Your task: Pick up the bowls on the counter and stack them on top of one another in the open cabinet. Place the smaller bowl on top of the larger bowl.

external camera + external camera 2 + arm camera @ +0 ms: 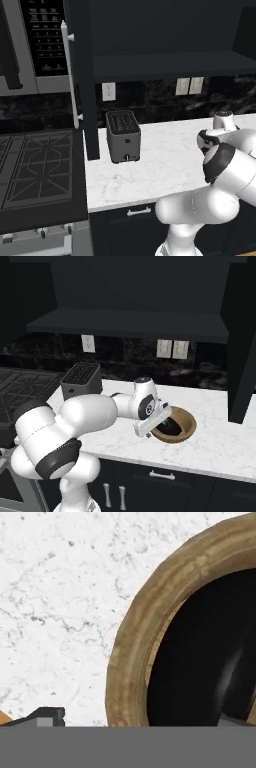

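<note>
Bowls: while the glossy black bowl [170,427] sits nested inside the larger tan-brown wooden bowl [186,431], both rest on the white marble counter [220,446], centre-right of the right base view.
Hand view: tan rim [131,647] curves down the middle of the frame, black bowl [200,662] fills the right side, bare marble [60,602] on the left.
Gripper [159,425]: low over the near-left rim of the nested bowls; one dark fingertip [47,716] at lower left sits outside the tan rim. Clenched or released: cannot tell.
Cabinet: dark blue-black upper cabinet [135,323] spans the top of the frame, shelf interior dark; its open door with long silver bar handle [70,75] is at upper left of the left base view.
Toaster: grey toaster [123,135] on the counter, well apart from the bowls, left of centre.
Stove: black gas stove top [35,170] at lower left of the left base view.
</note>
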### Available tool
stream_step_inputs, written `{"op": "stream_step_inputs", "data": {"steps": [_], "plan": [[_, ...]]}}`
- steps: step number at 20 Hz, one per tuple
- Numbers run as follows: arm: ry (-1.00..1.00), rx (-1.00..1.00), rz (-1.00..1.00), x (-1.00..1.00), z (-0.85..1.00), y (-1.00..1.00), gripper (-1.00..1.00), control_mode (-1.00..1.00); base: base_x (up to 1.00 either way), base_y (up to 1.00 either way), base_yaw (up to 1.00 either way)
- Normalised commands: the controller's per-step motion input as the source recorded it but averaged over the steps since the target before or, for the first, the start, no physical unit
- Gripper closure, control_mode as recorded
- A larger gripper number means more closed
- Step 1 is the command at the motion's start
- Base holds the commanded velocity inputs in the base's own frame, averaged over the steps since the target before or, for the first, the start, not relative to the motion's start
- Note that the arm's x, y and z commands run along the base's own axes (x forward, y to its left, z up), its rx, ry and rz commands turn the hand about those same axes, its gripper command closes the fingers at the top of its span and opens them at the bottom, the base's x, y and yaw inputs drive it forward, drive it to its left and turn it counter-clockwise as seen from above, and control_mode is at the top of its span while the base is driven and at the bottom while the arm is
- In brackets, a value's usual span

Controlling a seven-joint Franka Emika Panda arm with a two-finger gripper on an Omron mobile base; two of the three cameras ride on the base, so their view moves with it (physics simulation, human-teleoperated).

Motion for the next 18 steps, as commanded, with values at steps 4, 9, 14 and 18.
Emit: {"op": "stream_step_inputs", "data": {"steps": [4, 9, 14, 18], "plan": [[0.14, 0.00, 0.00, 0.03, -0.22, 0.11, -1.00, -1.00, 0.00, 0.00, 0.00], [0.12, 0.00, 0.00, 0.51, -0.28, 0.01, -1.00, -1.00, 0.00, 0.00, 0.00], [0.03, 0.00, 0.00, 0.47, -0.22, 0.00, -1.00, -1.00, 0.00, 0.00, 0.00], [0.00, 0.00, 0.00, 0.21, -0.09, -0.08, -1.00, -1.00, 0.00, 0.00, 0.00]]}}
